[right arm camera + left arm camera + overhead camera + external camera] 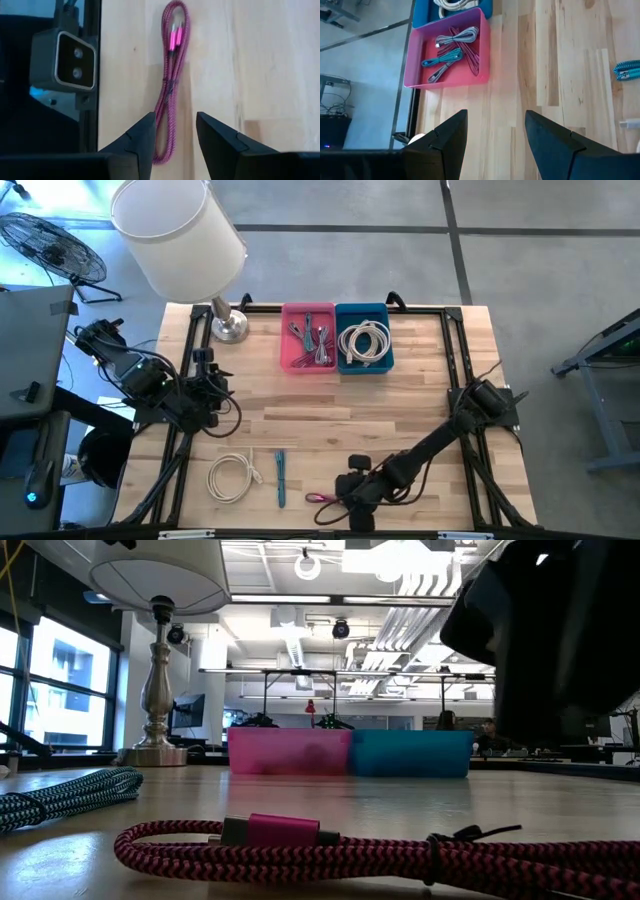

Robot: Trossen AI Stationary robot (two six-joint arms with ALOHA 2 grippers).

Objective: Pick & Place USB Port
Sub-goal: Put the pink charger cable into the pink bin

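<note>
Down at the front edge of the bench (400,410), the right end effector (172,132) hovers over a pink braided cable (170,75), its two fingers spread apart with the cable's lower loop showing in the gap between them. Nothing is gripped. The cable lies folded into a long narrow bundle with its two pink plugs side by side at one end, well apart from the pink bin (308,338), which sits at the far edge of the bench. In the low view the same cable runs across the foreground, one pink plug resting on its braid.

Just beside the pink bin, touching it, is a blue bin (364,338) holding a coiled white cable (364,342). The pink bin itself holds several bundled cables: grey, teal and pink ones.

Nearer the front of the bench, well apart from the pink bin, lie a white coiled cable (232,477) and a teal cable (280,477), just beside each other.

The left end effector (495,145) waits above the bench, off to one side of the pink bin, with its fingers apart and holding nothing. A lamp (185,235) with a white shade stands at the far corner, near the pink bin.
</note>
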